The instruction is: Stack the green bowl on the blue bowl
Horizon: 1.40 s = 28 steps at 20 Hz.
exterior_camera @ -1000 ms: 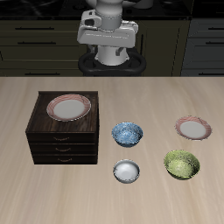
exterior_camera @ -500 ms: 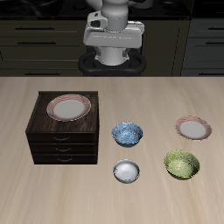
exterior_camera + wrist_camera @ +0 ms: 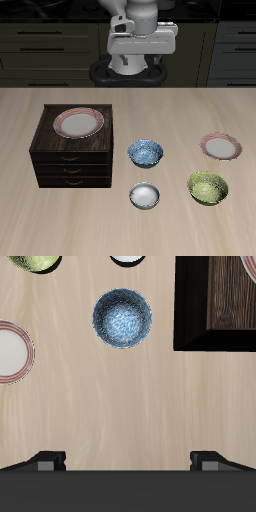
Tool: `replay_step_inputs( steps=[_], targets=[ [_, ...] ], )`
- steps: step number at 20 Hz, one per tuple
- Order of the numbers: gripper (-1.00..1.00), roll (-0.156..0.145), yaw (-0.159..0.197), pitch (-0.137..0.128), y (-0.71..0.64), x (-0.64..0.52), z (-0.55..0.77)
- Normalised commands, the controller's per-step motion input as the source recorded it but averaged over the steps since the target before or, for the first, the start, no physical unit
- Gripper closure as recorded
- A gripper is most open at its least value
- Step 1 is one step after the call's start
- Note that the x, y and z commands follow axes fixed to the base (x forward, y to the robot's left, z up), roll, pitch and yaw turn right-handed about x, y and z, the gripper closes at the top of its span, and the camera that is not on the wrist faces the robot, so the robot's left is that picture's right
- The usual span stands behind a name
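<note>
Wrist view shows my fingers [image 3: 128,461] spread apart and empty; the green bowl [image 3: 36,261] sits far ahead, diagonally beyond the blue bowl [image 3: 122,318]

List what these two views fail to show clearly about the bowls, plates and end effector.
- Green bowl: wrist view, cut off by the frame edge; whole in the exterior view.
- Silvery bowl: wrist view, only a sliver inside the frame.
- Plate on the drawer cabinet: wrist view, mostly cropped.
- End effector: only finger stubs visible in the wrist view; exterior view shows both fingers, spread apart.
</note>
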Motion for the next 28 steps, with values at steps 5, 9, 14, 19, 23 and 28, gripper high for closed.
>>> replay_step_inputs(
  steps=[5, 9, 14, 19, 23, 28],
  targets=[
    [-1.00, 0.073, 0.011, 0.028, 0.45, 0.45, 0.01],
    [-1.00, 0.030, 0.007, 0.026, 0.30, 0.42, -0.04],
    [-1.00, 0.027, -0.023, 0.026, 0.29, 0.58, 0.00],
    [-1.00, -0.064, 0.009, -0.031, 0.21, 0.50, 0.11],
    [-1.00, -0.015, -0.004, -0.011, 0.35, 0.41, 0.15],
    [-1.00, -0.027, -0.007, -0.021, 0.30, 0.26, 0.12]
  ],
)
